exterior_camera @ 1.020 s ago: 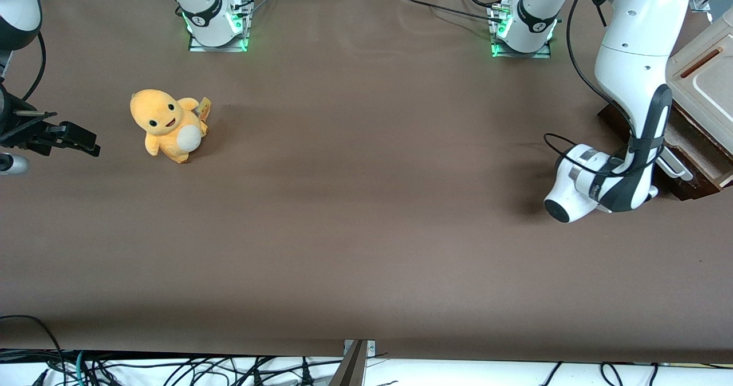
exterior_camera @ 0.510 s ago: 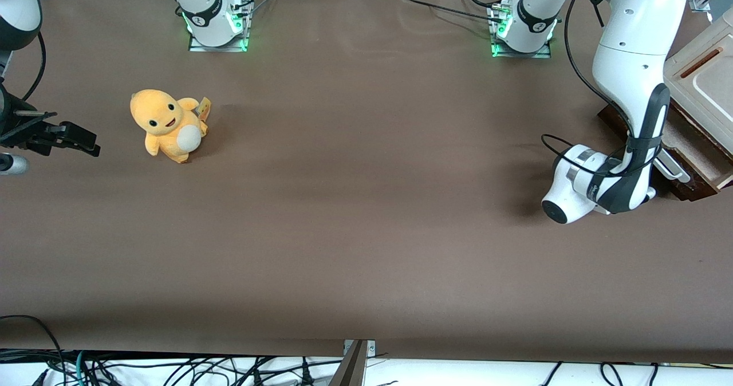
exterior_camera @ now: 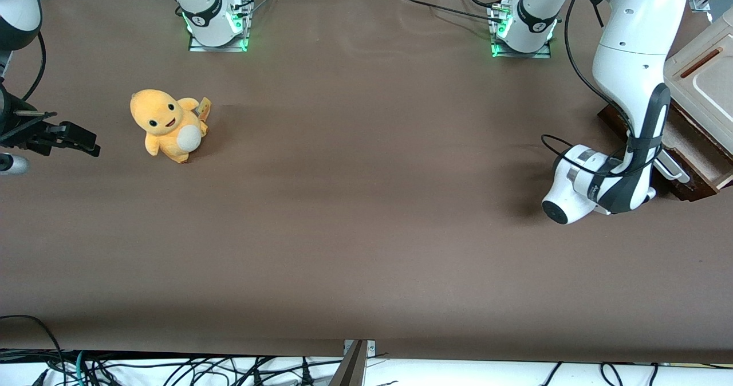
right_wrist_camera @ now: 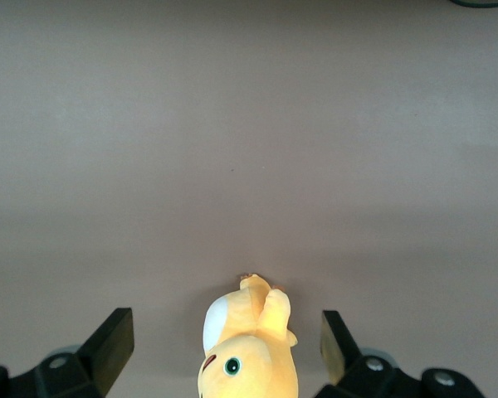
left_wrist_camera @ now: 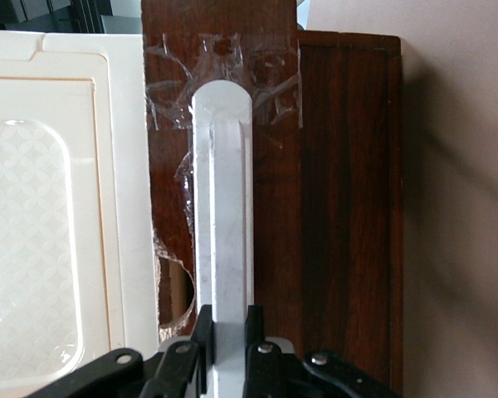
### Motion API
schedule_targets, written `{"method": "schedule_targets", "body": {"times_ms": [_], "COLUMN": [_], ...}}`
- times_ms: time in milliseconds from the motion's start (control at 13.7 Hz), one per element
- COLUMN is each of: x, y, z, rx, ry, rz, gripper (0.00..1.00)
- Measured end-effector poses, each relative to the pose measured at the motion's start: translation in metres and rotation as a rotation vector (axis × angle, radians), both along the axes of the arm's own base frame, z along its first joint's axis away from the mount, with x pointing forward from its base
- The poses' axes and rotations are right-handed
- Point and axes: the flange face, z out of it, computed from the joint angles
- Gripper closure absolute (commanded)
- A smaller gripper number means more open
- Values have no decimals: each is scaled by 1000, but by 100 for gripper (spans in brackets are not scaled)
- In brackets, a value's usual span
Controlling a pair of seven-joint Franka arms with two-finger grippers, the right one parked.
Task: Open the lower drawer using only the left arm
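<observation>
lower drawer (left_wrist_camera: 340, 207) front is dark brown woodgrain with a plain white bar handle (left_wrist_camera: 224, 215). cabinet top (left_wrist_camera: 58, 215) is cream with a faint diamond pattern, black gripper (left_wrist_camera: 226, 332) clamped on the handle. plush toy (exterior_camera: 166, 123) is orange-yellow with a white belly.

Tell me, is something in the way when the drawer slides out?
Nothing visible is. The hand grips the lower drawer's white handle, and the table in front of it looks bare. The yellow plush toy sits toward the parked arm's end.
</observation>
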Motion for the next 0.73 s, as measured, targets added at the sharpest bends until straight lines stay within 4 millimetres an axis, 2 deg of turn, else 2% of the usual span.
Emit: {"method": "schedule_targets", "body": {"times_ms": [146,219,291,364,437,728], "x": [0,0,0,0,-2,-6], "y": [-1,-1,-2,-2,-6,-27], "z": [-1,-1,-1,-1,-3,-5], "rx": [-1,-2,-2,-3,-24,-49], "ry": [0,0,-1,-1,3,14], "rz": [-3,-4,-3,-2,20,30], "gripper": [91,84,64,4,0,0]}}
